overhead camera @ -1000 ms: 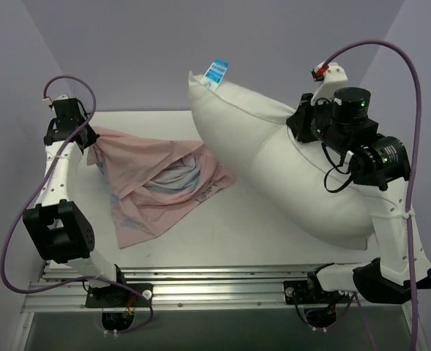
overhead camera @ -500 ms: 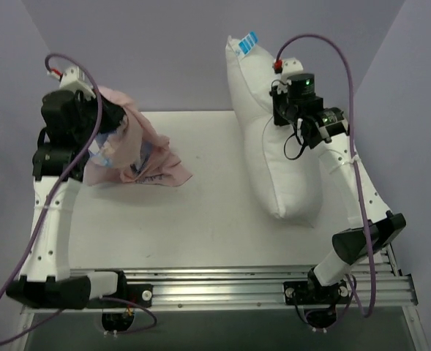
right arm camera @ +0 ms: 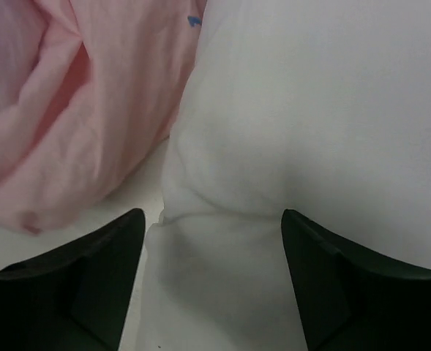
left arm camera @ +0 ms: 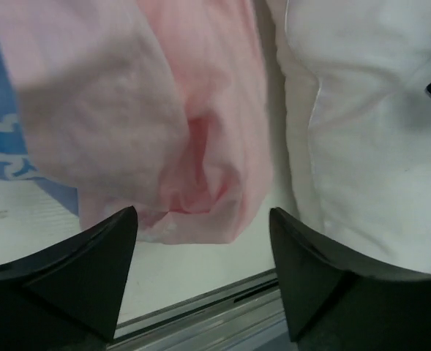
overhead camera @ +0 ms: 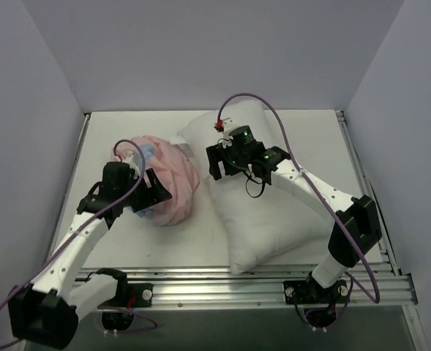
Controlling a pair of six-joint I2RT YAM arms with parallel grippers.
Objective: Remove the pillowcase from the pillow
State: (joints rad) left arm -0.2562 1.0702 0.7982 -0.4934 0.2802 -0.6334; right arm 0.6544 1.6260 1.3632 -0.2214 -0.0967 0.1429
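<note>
The pillowcase (overhead camera: 173,181) lies in a crumpled pink heap on the table's left half, a little blue print showing at its far edge. It is off the pillow (overhead camera: 266,212), a plump white cushion lying beside it on the right. My left gripper (overhead camera: 156,193) hovers at the heap's near side, open and holding nothing. The left wrist view shows pink folds (left arm camera: 200,146) just beyond the left gripper (left arm camera: 200,245). My right gripper (overhead camera: 220,170) stands open over the pillow's left edge. In the right wrist view the pillow (right arm camera: 310,110) fills the frame past the empty right gripper (right arm camera: 211,252), with the pillowcase (right arm camera: 76,110) at left.
The white table (overhead camera: 310,139) is walled by grey panels at the back and both sides. A metal rail (overhead camera: 222,281) runs along the near edge, and also shows in the left wrist view as the rail (left arm camera: 222,303). Purple cables loop from both arms.
Both grippers were shut, the left lifting the pillowcase and the right lifting the pillow. Both have opened and let go; cloth and cushion now lie side by side on the table.
</note>
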